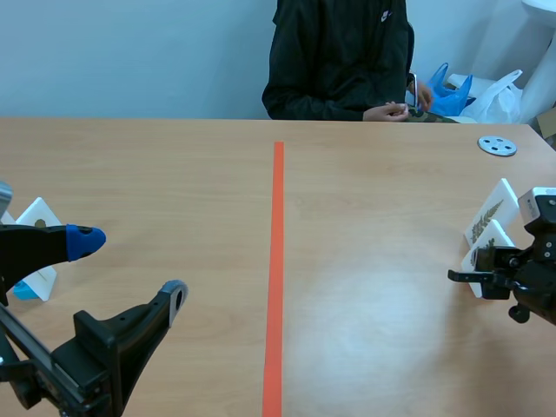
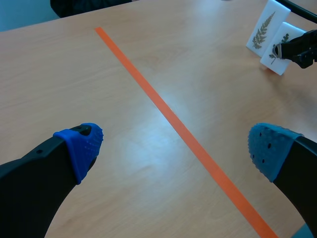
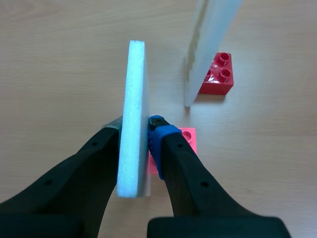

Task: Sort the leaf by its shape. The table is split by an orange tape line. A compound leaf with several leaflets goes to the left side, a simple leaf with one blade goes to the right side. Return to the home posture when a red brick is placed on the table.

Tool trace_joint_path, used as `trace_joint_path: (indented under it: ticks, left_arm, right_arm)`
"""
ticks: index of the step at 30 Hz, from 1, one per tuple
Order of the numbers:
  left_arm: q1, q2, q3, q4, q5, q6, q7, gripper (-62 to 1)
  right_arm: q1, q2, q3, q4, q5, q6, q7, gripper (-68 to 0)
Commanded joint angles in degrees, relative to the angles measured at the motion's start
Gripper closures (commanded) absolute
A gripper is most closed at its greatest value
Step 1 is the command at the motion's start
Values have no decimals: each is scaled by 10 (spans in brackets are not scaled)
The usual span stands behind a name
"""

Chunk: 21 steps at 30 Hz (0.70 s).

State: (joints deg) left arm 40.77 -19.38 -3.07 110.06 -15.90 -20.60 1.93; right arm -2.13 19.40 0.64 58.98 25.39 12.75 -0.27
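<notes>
Right gripper [image 3: 134, 128] is clamping near card [image 3: 133, 89]; best lifting straight, keeping clear of far card [image 3: 213, 29]. Left gripper [image 2: 174, 146] is gaping.

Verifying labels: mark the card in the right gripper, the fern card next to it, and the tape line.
gripped card [image 3: 133, 99], right wrist view, foam edge.
fern card [image 2: 261, 29], left wrist view, printed face.
tape line [image 1: 277, 261], scene view, mid-length.

Left arm [image 1: 87, 352] sits low, left gripper [image 1: 130, 268] with its fingers spread wide, nothing between them. Right arm [image 1: 540, 261] is low too, right gripper [image 3: 134, 128] pinching a white foam card [image 3: 133, 74] edge-on between both fingers.
</notes>
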Motion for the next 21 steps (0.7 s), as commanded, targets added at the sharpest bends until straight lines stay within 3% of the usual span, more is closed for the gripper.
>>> trace_joint_path:
  ticks: [1,4,9,14,21]
  left_arm:
    - [0,1,-3,4,-6,-1,-9,-623]
    - [0,1,-3,4,-6,-1,-9,-623]
    - [0,1,-3,4,-5,-1,-9,-623]
    - [0,1,-3,4,-5,-1,-9,-623]
    - [0,1,-3,4,-5,-1,-9,-623]
  right_arm:
    - [16,6,2,5,6,0,10,-15]
    - [20,6,2,0,6,-14,11,-15]
    - [18,6,2,-2,6,-15,6,-15]
    - [19,6,2,-3,5,-38,6,-15]
    - [19,6,2,-3,4,-40,6,-49]
